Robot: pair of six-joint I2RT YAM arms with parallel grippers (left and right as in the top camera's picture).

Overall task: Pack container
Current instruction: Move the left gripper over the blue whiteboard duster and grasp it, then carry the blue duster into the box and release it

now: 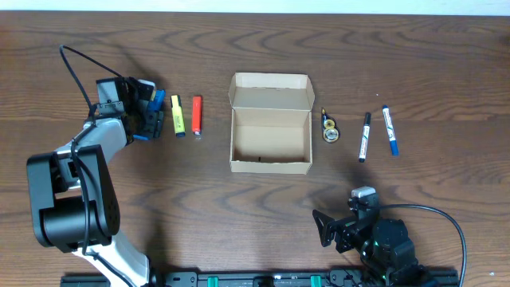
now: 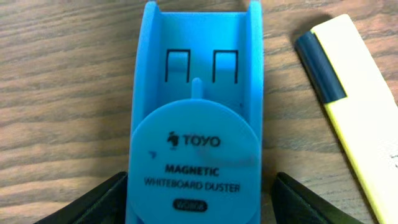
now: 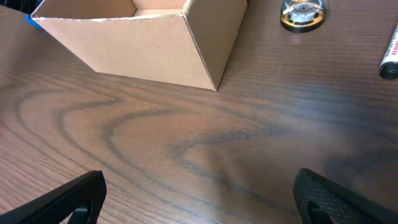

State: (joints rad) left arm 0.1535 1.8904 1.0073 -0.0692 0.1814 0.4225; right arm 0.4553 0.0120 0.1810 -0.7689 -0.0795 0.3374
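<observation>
The container (image 1: 269, 166) is a tan cardboard box in the middle of the table, with its flap lid (image 1: 269, 91) open toward the back and nothing visible inside. It also shows in the right wrist view (image 3: 155, 50). My left gripper (image 1: 148, 114) is at the far left, open, with its fingers on either side of a blue magnetic whiteboard duster (image 2: 196, 137) lying on the table. My right gripper (image 1: 331, 231) is open and empty near the front edge, in front of the box's right corner.
A yellow highlighter (image 1: 177, 115) (image 2: 360, 106) and an orange marker (image 1: 197, 114) lie right of the duster. A small gold round object (image 1: 329, 127) (image 3: 303, 14), a black-capped marker (image 1: 364, 137) and a blue marker (image 1: 390, 129) lie right of the box.
</observation>
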